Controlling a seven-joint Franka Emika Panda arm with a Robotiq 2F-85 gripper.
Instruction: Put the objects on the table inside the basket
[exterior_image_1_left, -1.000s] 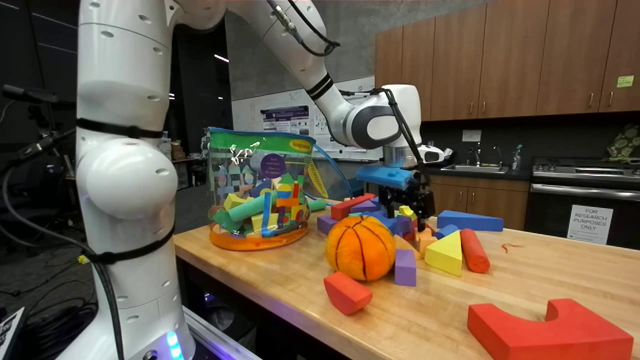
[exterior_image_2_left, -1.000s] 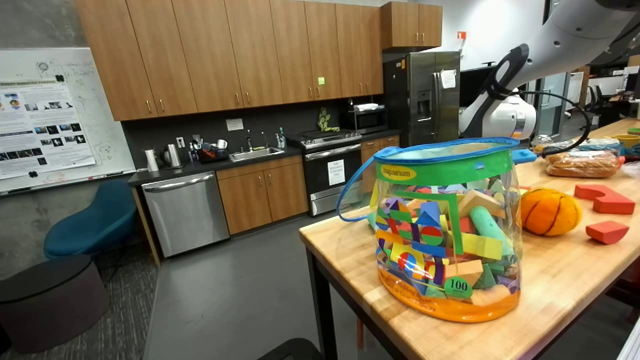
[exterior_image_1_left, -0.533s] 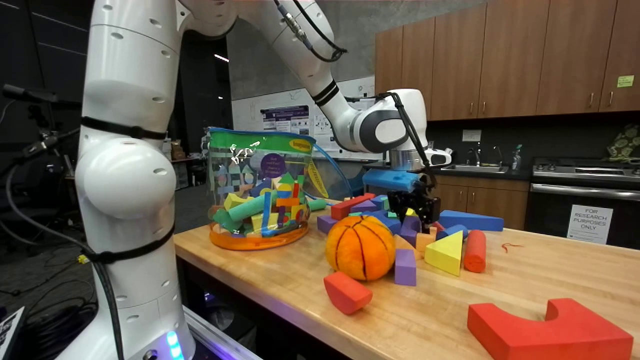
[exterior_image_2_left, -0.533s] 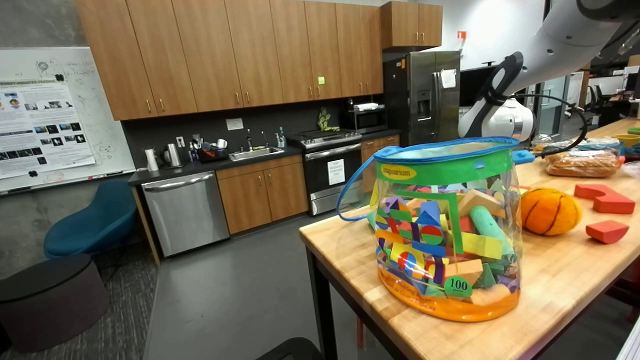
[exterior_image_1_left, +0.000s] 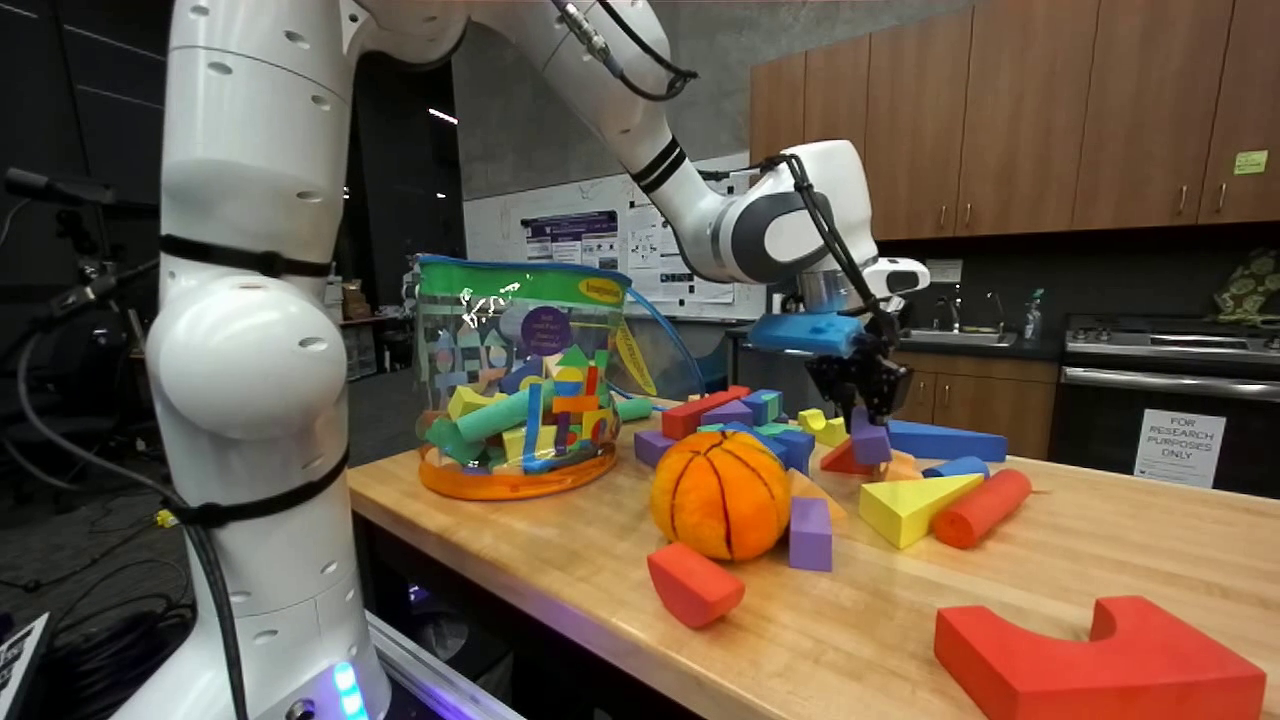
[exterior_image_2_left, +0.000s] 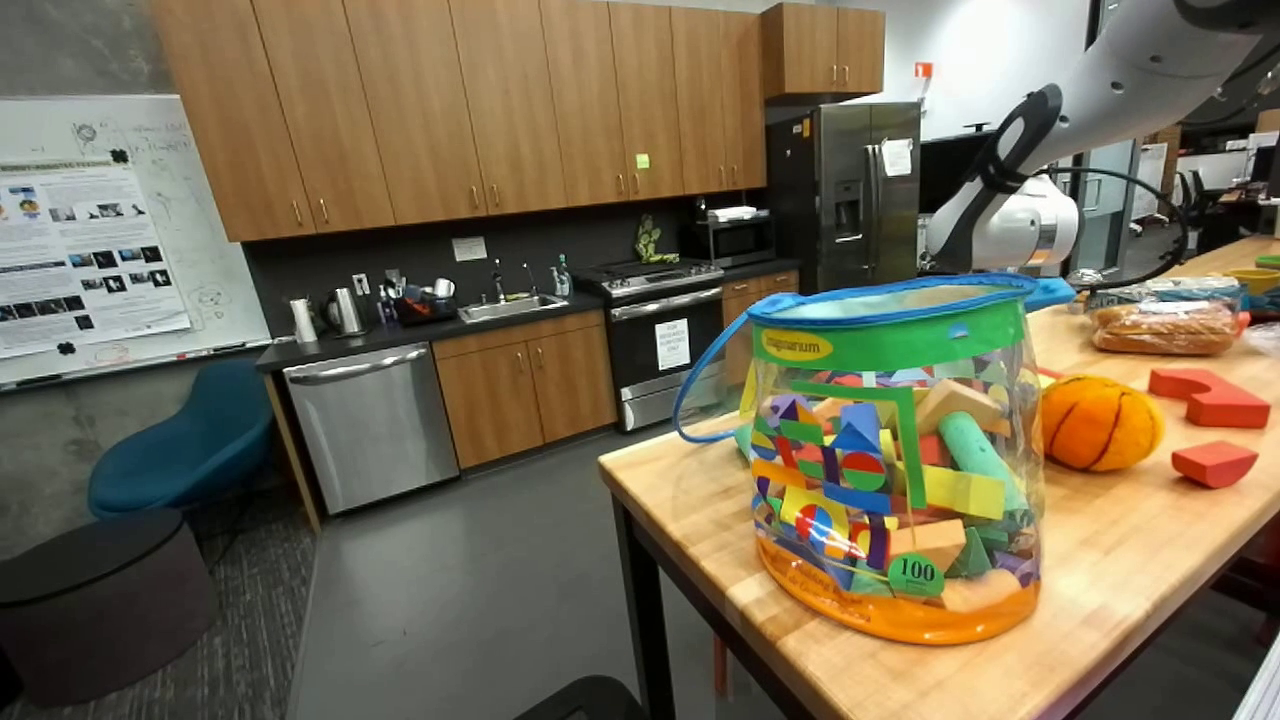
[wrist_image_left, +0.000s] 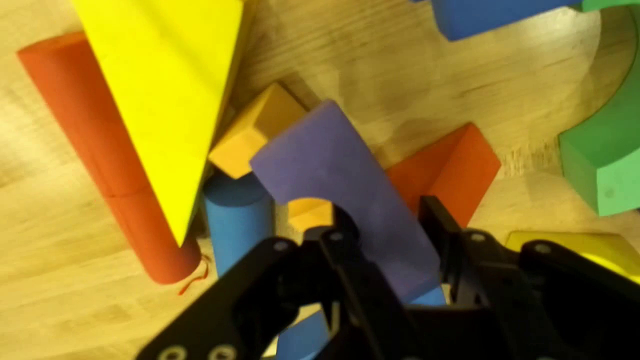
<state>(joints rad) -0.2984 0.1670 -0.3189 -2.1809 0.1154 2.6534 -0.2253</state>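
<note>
In the wrist view my gripper is shut on a purple arch block, one finger inside its curve and one on its straight side. In an exterior view the gripper holds this block raised over the table. Around it lie a yellow wedge, a red cylinder and a red triangular block. Nearer stand the orange ball and a purple block. Both exterior views show the basket, upright with blocks inside; it hides the gripper in an exterior view.
A red half-round block and a large red arch lie toward the front. Several more blocks, with a long red one, are heaped behind the ball. The basket's open lid hangs aside. Bagged bread lies farther along.
The gripper has closed on the purple arch block and risen with it. In an exterior view it has moved rightward. The yellow wedge and red cylinder have shifted and turned.
</note>
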